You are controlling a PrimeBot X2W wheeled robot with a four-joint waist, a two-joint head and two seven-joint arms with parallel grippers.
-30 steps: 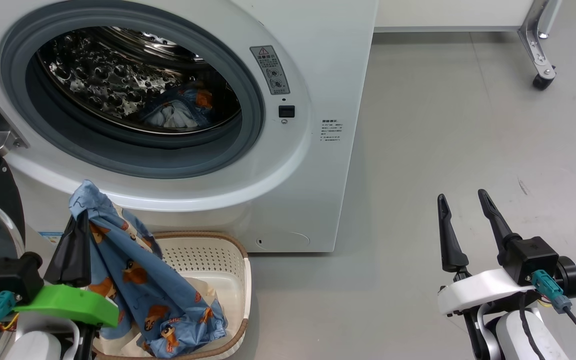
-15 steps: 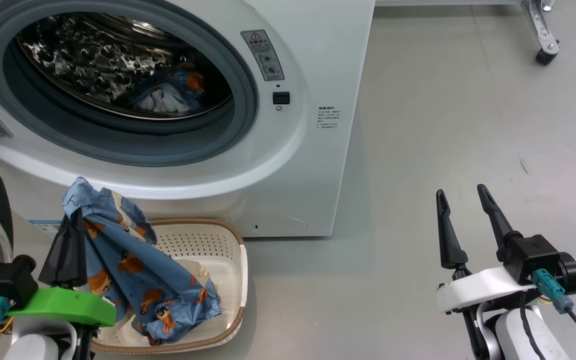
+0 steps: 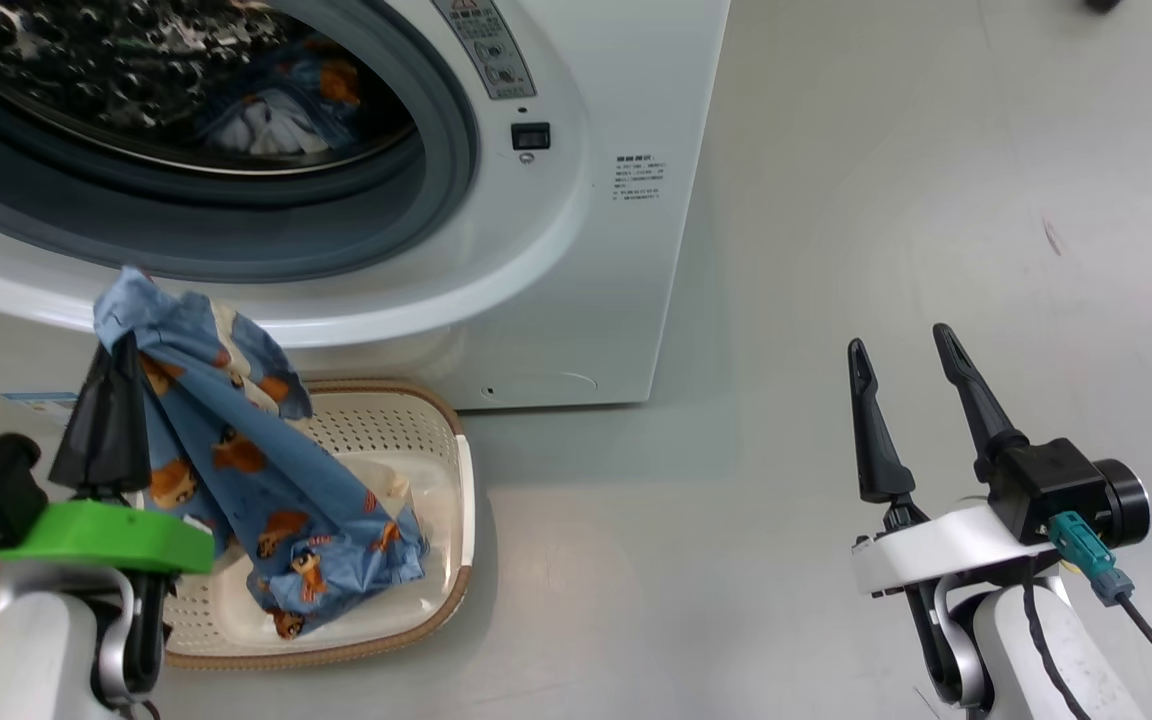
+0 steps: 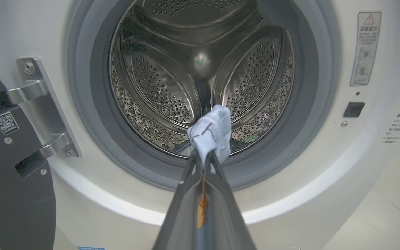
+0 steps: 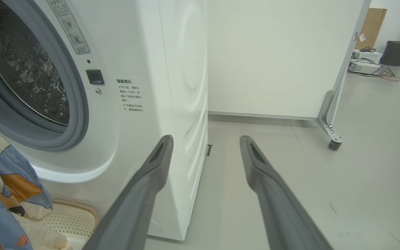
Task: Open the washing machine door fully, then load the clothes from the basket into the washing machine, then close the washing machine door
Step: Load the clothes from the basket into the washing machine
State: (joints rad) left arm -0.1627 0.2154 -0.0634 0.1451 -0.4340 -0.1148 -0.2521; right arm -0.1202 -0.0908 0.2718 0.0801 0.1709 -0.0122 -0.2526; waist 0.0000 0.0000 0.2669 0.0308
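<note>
My left gripper is shut on a light blue garment of the clothes. The garment hangs from the fingertips down into the basket, in front of the washing machine. In the left wrist view a tuft of the fabric sticks out past my shut left gripper, level with the drum's open mouth. Another blue piece lies inside the drum. The washing machine door stands swung open at the left on its steel hinge. My right gripper is open and holds nothing, off to the right above the floor.
Grey floor spreads to the right of the machine. In the right wrist view a white panel on a castor stands behind the machine. The basket's rim and hanging fabric show at the lower left, beside my open right gripper.
The whole head picture has shifted up and left, so the camera has moved. The left gripper keeps its hold on the hanging garment. The right gripper stays open.
</note>
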